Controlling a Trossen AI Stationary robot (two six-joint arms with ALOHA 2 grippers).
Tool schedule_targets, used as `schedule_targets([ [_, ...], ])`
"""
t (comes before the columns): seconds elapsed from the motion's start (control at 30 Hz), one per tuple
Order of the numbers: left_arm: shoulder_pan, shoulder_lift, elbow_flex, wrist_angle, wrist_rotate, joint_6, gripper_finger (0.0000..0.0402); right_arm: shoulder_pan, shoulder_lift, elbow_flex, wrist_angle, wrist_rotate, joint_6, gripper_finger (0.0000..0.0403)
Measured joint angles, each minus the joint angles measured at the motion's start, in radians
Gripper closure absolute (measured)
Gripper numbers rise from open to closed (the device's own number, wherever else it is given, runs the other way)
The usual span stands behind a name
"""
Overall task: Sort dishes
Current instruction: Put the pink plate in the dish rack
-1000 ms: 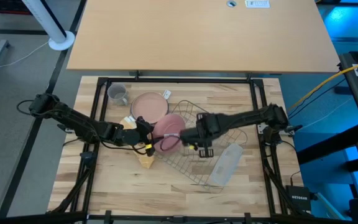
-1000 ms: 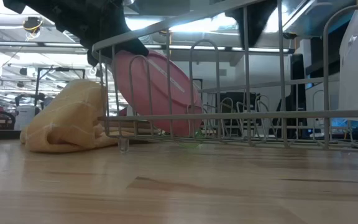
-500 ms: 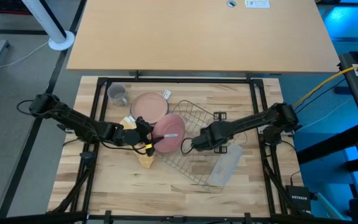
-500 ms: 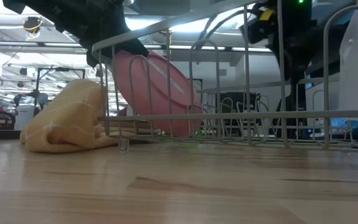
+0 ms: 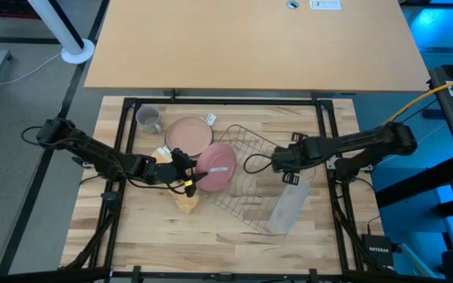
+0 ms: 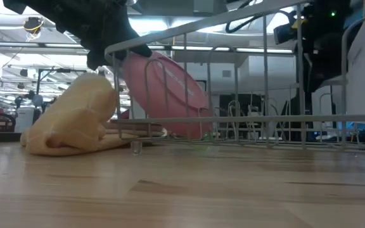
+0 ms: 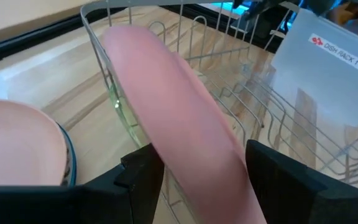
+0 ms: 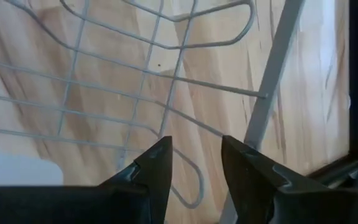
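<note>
The left gripper sat at the near left edge of the wire rack, its two fingers spread wide around the rim of a pink bowl, which stood tilted on edge inside the rack (in the low view it leaned between the upright wires). Just behind it, a pink plate lay flat on the table, with a small grey mug near the far left corner. A yellow cloth lay bunched beside the rack's left end, under the left arm. The right gripper hung over the rack's right part, its fingers parted with nothing between them, only bare wires below. A clear plastic tray leaned at the rack's right side.
</note>
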State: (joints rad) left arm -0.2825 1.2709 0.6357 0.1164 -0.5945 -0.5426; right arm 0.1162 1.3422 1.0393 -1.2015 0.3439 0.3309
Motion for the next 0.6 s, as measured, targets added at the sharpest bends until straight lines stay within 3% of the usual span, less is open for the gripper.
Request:
schedule_targets([
  [0.23,-0.002,0.000,0.000,0.014,0.001,-0.038,0.0189,-0.082,-0.014,-0.075,0.088,-0.001,-0.115,0.0260],
  [0.47,-0.002,0.000,0.000,0.174,0.026,0.035,0.0189,-0.180,-0.013,-0.080,0.170,-0.005,-0.262,0.0260],
  [0.6,-0.002,0.000,0.000,0.179,0.034,0.074,0.0189,-0.231,-0.012,-0.080,0.217,-0.005,-0.328,0.0260],
])
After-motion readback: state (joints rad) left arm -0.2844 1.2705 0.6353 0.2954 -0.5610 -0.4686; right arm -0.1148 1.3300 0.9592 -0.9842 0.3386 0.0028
